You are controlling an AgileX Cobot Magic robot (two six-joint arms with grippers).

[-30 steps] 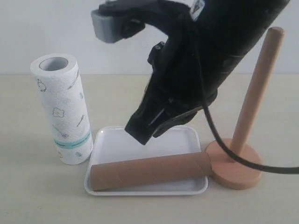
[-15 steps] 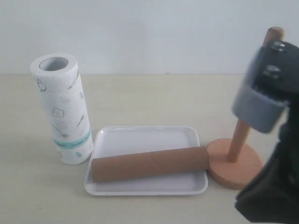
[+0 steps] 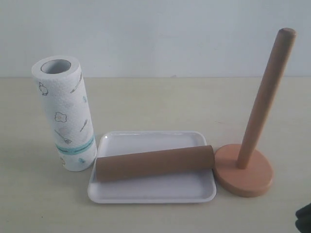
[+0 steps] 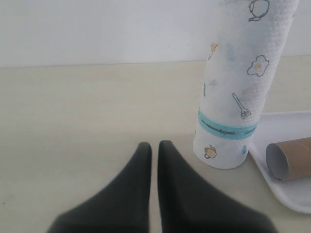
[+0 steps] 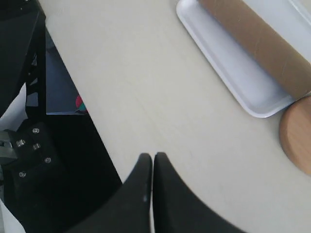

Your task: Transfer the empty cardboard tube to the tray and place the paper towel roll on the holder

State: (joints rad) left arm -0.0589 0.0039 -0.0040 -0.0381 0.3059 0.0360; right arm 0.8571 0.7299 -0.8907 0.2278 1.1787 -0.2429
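Change: your right tool (image 5: 152,158) quit centre frame, leaving the tube (image 3: 155,163) lying free in the tray (image 3: 150,189), lower centre | Tools: it and the left tool (image 4: 153,145) were both clenched, empty | Pending: paper roll (image 3: 65,114) stood left, stand (image 3: 254,131) bare right.

The brown cardboard tube (image 3: 155,163) lies in the white tray (image 3: 150,195), between the upright paper towel roll (image 3: 64,112) and the wooden holder (image 3: 252,145).

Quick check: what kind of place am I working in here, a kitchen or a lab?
Likely a lab bench: bare beige table, blank white wall, and a black bolted frame at the table's edge.
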